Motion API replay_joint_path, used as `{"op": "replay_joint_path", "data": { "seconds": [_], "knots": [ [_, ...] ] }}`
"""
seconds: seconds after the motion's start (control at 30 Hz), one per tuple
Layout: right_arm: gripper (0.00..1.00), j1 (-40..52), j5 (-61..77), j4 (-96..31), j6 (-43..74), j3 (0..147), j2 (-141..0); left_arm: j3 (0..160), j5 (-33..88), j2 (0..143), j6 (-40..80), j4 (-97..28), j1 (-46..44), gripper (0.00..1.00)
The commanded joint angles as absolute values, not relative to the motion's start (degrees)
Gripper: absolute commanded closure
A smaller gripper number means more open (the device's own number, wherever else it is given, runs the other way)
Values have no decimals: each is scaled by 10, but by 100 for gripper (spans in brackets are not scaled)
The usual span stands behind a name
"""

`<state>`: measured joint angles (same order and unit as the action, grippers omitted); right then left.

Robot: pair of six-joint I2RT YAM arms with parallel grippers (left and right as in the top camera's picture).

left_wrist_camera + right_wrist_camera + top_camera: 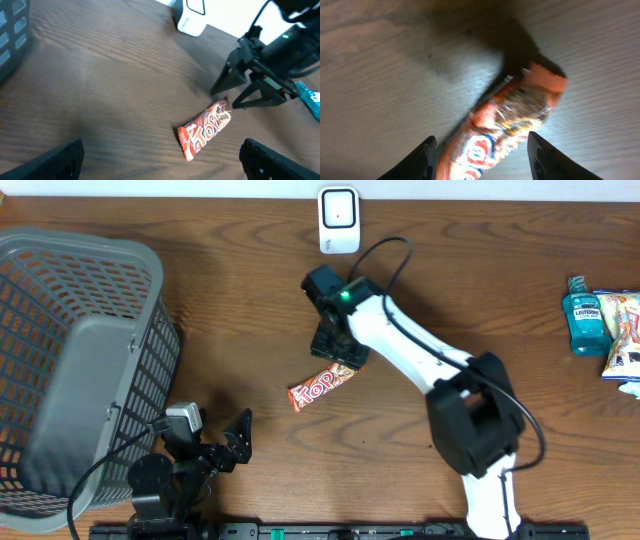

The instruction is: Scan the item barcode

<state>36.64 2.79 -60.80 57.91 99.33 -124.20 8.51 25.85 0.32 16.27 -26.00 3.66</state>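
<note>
An orange-red candy bar [322, 385] lies flat on the wooden table, its printed face up [205, 129]. My right gripper [338, 355] hovers over the bar's upper right end, open, one finger on each side of the wrapper [505, 125] and a gap on the right side. In the left wrist view the right gripper [224, 99] points down at that end. My left gripper [228, 445] is wide open and holds nothing, raised near the front edge, well to the bar's left. A white scanner [339, 220] stands at the table's back edge. No barcode shows.
A grey plastic basket [60, 360] fills the left side. A teal mouthwash bottle [585, 320] and snack packets [625, 330] lie at the far right edge. The right arm's cable loops above the bar.
</note>
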Motion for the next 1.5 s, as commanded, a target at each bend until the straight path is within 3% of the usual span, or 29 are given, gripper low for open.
{"op": "replay_joint_path", "data": {
  "seconds": [0.0,0.33,0.37,0.4,0.43,0.47,0.67,0.8,1.1,1.37,1.47],
  "knots": [
    [51,371,25,-632,628,1023,-1293,77,265,2,157,-272,39,1],
    [56,385,34,-675,652,1022,-1355,77,265,2,157,-272,39,1],
    [61,388,31,-681,662,1021,-1363,77,265,2,157,-272,39,1],
    [72,390,29,-686,671,1020,-1373,77,265,2,157,-272,39,1],
    [91,394,29,-690,688,1017,-1399,77,265,2,157,-272,39,1],
    [99,395,34,-690,688,1015,-1413,77,265,2,157,-272,39,1],
    [99,392,47,-690,680,1016,-1446,77,265,2,157,-272,39,1],
    [99,385,46,-649,610,1018,-1404,77,265,2,157,-272,39,1],
    [99,394,61,-475,349,1017,-1285,77,265,2,157,-272,39,1],
    [99,392,255,-383,126,984,-1283,77,265,2,157,-272,39,1],
    [99,381,354,-387,-6,971,-1283,77,265,2,157,-272,39,1]
  ]
}}
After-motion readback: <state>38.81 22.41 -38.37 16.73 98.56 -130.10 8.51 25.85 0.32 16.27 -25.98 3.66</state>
